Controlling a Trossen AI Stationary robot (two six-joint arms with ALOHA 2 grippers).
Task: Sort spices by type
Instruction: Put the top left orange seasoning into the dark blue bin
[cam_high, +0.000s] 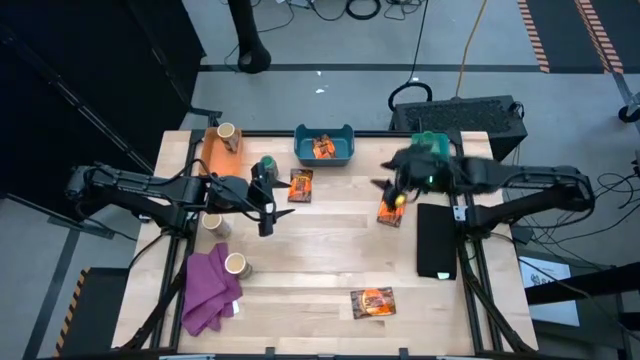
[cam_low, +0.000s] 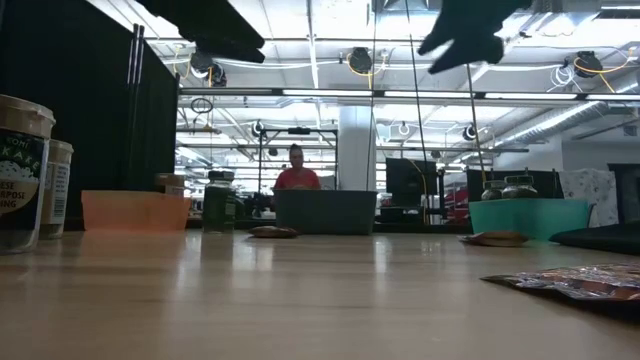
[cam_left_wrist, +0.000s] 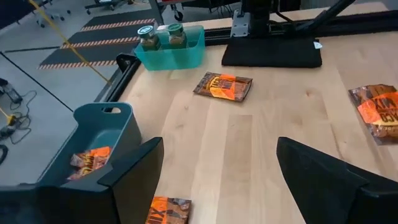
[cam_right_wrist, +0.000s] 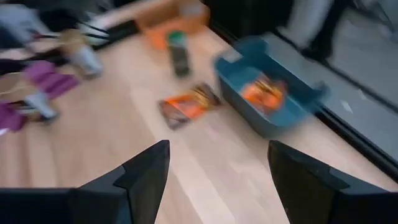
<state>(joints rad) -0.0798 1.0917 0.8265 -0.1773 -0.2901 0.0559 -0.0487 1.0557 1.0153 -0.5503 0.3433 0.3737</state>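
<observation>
Three orange-and-dark packets lie flat on the table (cam_high: 300, 185) (cam_high: 390, 212) (cam_high: 373, 302). A dark-green jar (cam_high: 266, 166) stands upright just beyond my left gripper, and two tan jars (cam_high: 213, 224) (cam_high: 237, 265) stand at the left. The blue bin (cam_high: 324, 146) holds a packet (cam_left_wrist: 87, 163), the teal bin (cam_left_wrist: 171, 50) holds two green jars, and the orange bin (cam_high: 222, 145) holds a tan jar. My left gripper (cam_high: 272, 208) hangs open above the table's left-middle, with nothing between its fingers (cam_left_wrist: 137, 174). My right gripper (cam_high: 395, 190) hangs open above the right-hand packet, empty (cam_right_wrist: 217, 174).
A purple cloth (cam_high: 210, 290) lies at the near left beside a tan jar. A flat black pad (cam_high: 437, 240) lies along the right edge. The three bins line the far edge. Bare wood shows in the table's middle and near side. A person sits in the room beyond (cam_low: 297, 175).
</observation>
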